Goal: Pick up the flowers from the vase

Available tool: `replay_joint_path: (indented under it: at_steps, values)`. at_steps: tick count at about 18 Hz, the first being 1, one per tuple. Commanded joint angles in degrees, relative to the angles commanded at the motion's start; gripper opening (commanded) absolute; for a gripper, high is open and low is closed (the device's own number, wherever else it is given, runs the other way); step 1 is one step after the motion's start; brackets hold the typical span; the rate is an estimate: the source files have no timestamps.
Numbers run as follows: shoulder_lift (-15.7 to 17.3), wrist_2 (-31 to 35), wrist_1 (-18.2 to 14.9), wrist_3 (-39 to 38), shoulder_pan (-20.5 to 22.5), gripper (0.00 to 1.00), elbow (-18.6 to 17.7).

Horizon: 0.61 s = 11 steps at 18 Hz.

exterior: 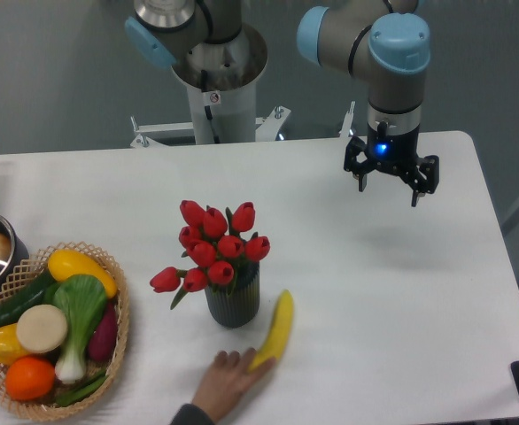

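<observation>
so the gripper (391, 183) hangs empty over the far right of the counter (401, 292), fingers spread apart. flowers (211, 248) sit in the vase (234, 304) mid-counter, well away. a hand (228, 381) touches a banana (275, 329) beside it, basket (113, 350) at left

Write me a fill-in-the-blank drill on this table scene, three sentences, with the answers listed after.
1. The red flowers stand in a dark grey ____.
2. A person's hand touches a yellow ____ lying beside the vase.
3. The tool hangs in the air to the ____ of the flowers in the picture, holding nothing.

Missing words: vase; banana; right
</observation>
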Motion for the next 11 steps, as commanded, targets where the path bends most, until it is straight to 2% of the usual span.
replay_joint_path:
  at_steps: [7, 11]
  values:
    - [0.1, -0.8, 0.6, -0.5, 0.0, 1.0, -1.0]
    - [0.0, -7.4, 0.7, -0.6, 0.3, 1.0, -1.3]
